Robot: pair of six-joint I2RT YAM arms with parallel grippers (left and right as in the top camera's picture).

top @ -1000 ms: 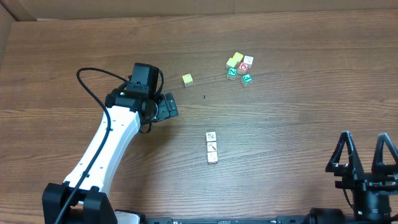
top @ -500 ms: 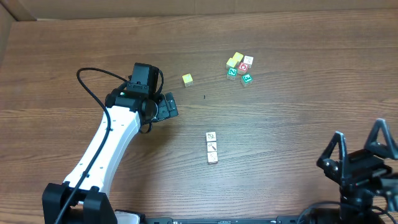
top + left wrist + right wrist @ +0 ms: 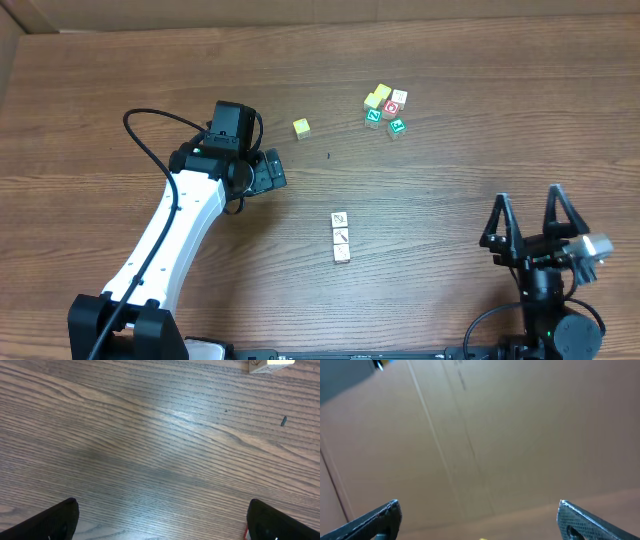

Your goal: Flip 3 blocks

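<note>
Three blocks [image 3: 341,237] lie in a close near-to-far column at mid desk [image 3: 450,170]. Left pincer [image 3: 271,170]: open, empty, to the far left of the blocks, apart from them. Right pincer [image 3: 527,214]: open, empty, near right, well apart. Yellow cube [image 3: 301,127] and cube cluster [image 3: 385,108] lie farther back.

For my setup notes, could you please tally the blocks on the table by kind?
Pale cream blocks in a row: 3
Lone yellow cube: 1
Clustered coloured letter cubes: 6, as best I can tell
Total: 10
</note>
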